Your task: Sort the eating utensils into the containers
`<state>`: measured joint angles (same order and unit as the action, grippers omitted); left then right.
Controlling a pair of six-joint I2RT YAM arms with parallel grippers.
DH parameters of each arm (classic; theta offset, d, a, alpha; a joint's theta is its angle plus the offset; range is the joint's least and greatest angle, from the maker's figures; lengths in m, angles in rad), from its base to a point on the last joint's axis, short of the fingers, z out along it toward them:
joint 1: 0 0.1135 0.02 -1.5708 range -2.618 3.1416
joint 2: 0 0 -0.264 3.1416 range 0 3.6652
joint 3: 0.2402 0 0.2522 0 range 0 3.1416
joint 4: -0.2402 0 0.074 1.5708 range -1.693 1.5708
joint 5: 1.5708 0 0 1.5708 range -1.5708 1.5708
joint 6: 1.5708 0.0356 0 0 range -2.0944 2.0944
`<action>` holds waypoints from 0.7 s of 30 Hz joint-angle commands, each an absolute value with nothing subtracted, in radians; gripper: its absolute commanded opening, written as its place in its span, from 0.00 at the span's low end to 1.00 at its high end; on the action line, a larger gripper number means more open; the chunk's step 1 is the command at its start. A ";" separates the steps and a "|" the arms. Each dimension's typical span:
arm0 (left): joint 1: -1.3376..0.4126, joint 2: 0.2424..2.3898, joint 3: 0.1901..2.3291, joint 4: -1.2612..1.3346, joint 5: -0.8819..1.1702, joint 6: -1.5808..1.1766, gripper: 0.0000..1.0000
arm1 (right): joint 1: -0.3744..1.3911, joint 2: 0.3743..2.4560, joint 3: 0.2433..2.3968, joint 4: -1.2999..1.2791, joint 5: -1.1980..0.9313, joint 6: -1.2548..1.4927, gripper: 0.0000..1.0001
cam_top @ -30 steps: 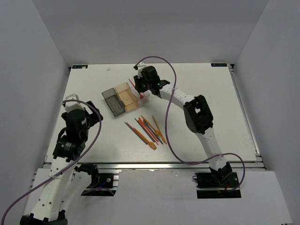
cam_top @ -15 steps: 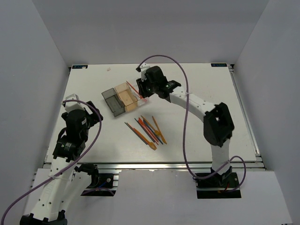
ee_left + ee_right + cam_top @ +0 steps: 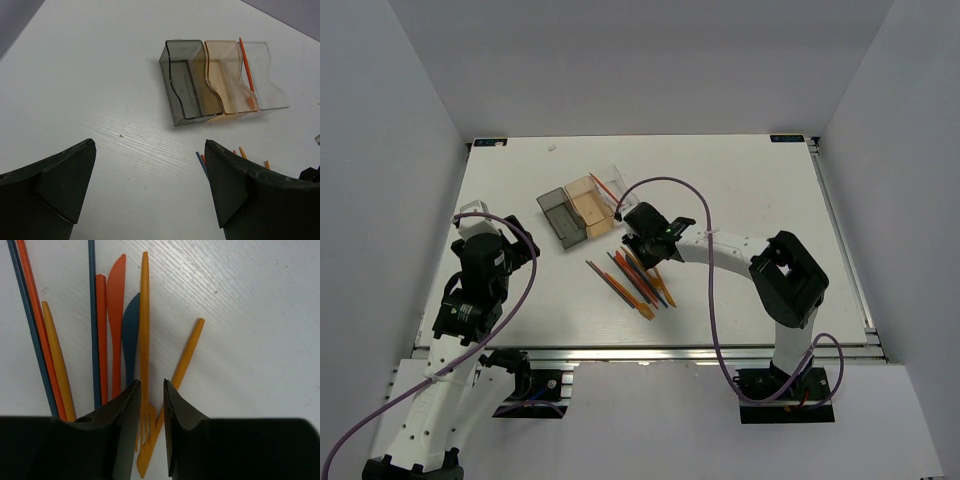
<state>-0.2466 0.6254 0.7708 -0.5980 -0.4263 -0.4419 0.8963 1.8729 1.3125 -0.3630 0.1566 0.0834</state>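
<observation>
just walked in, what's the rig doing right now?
Right tool is over the loose utensils on the table, jaws slightly apart astride an orange fork, not yet gripped. One orange-red utensil leans at the divider between amber bin and clear bin. Left tool hangs open, holding nothing.

White table (image 3: pixel 770 200), grey enclosure walls (image 3: pixel 640 60)
</observation>
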 commanded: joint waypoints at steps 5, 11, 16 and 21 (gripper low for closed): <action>-0.261 0.623 0.764 -0.586 -0.430 -0.439 0.98 | 0.890 1.881 1.298 -0.359 0.158 0.097 0.29; -0.261 0.623 0.764 -0.586 -0.433 -0.439 0.98 | 0.890 1.887 1.276 -0.347 0.127 0.106 0.26; -0.262 0.624 0.764 -0.586 -0.430 -0.439 0.98 | 0.890 1.898 1.262 -0.345 0.114 0.107 0.26; -0.262 0.624 0.765 -0.586 -0.431 -0.439 0.98 | 0.890 1.917 1.259 -0.342 0.104 0.109 0.26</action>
<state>-0.2577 0.6254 0.7708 -0.5980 -0.4263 -0.4419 0.8867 1.9057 1.2617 -0.3614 0.1204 0.1005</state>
